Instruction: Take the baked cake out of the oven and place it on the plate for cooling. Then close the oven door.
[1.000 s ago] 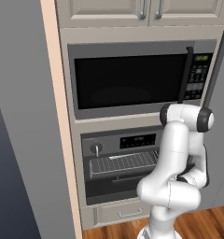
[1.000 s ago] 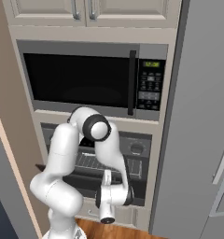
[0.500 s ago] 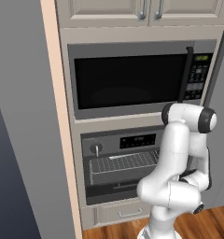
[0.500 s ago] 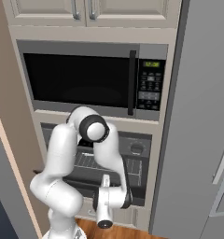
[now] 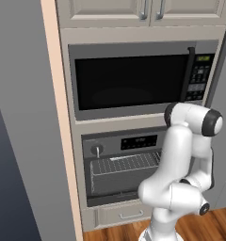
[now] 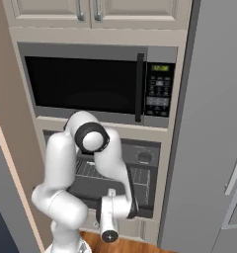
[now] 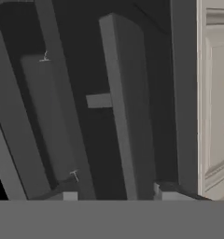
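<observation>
Microwave (image 5: 133, 80) above the oven (image 5: 122, 167); drawer (image 5: 124, 215) below.

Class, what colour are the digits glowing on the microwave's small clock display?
Green, on the microwave clock display; the right base view shows it best.

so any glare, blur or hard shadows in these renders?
Left base view: flat even light, no glare on the black-windowed microwave, the wire rack crisp. Right base view: the same, with soft shading under the white arm. Hand view: dark and very close to the grey bar handle, with soft edges.
</observation>
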